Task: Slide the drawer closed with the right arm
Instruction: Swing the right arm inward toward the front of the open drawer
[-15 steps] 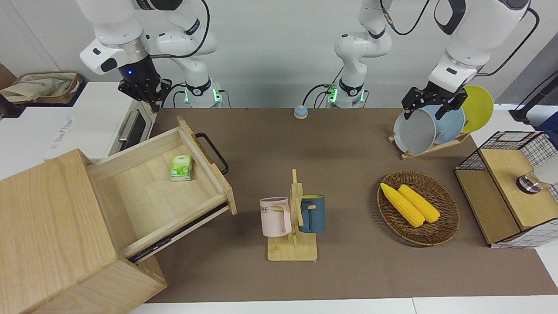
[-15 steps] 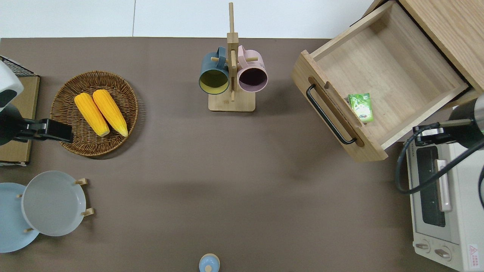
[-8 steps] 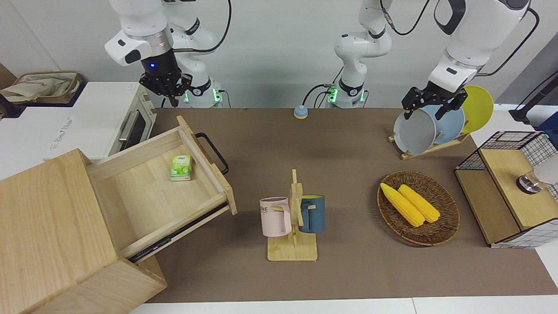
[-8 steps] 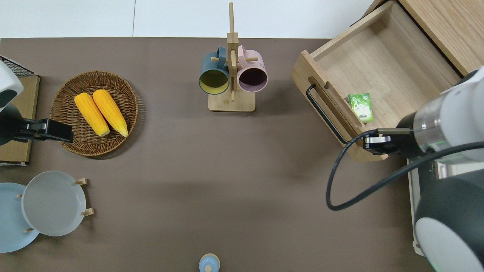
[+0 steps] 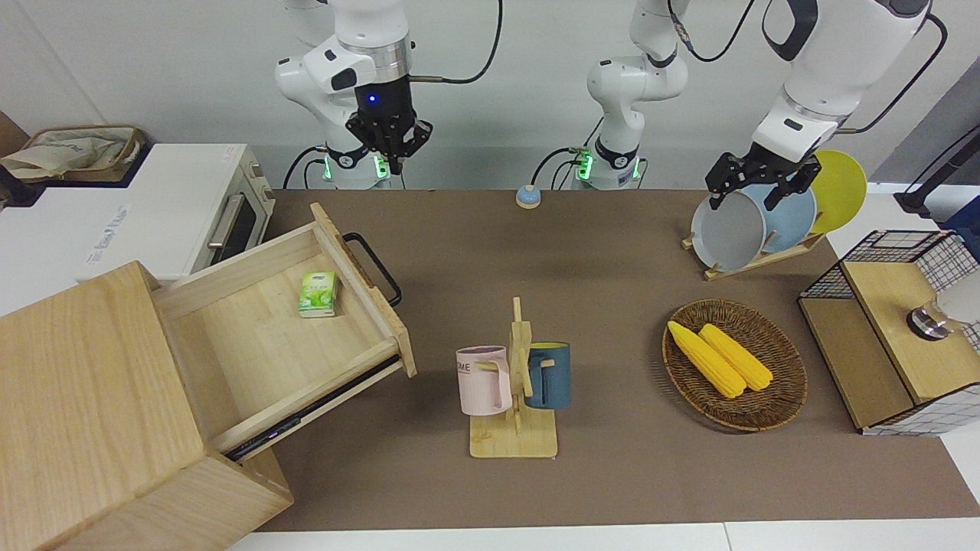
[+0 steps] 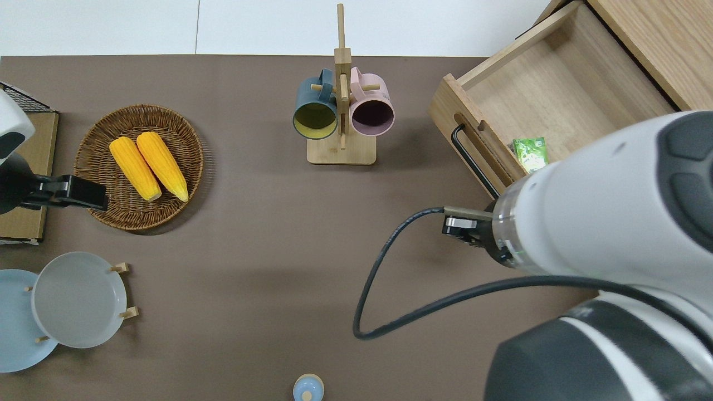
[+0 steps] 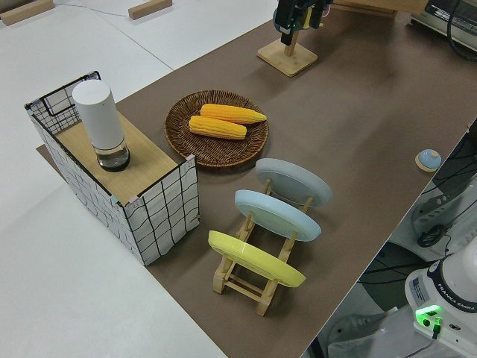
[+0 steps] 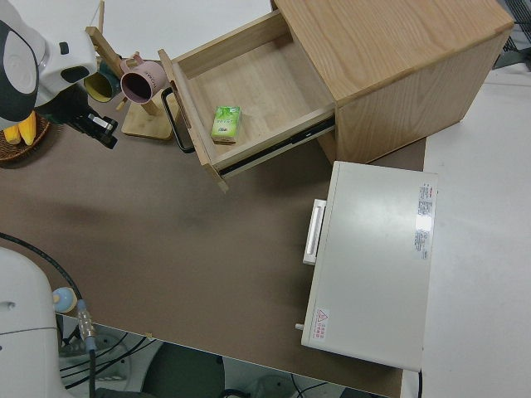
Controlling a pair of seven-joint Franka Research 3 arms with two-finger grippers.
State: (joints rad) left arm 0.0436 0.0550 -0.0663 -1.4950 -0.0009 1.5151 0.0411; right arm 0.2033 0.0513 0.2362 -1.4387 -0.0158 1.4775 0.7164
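Toward the right arm's end of the table I see the drawer (image 5: 306,321) pulled well out of the cabinet (image 5: 92,413), its black handle (image 5: 374,268) pointing at the table's middle. Green packet (image 5: 318,294) lies inside, near the front panel. My right gripper (image 5: 388,138) is up in the air with its blue light on, over bare mat just off the drawer's front corner per the overhead view (image 6: 465,229), not touching handle or drawer. I cannot tell if its fingers are apart or together. Toaster oven (image 5: 153,210) sits beside the cabinet, nearer to the robots. Mug rack (image 5: 514,383) with pink and blue mugs stands mid-table. Left arm is parked, gripper (image 5: 758,180) fingers spread apart, holding nothing. Basket (image 5: 788,383) holds two corn cobs (image 5: 720,356).
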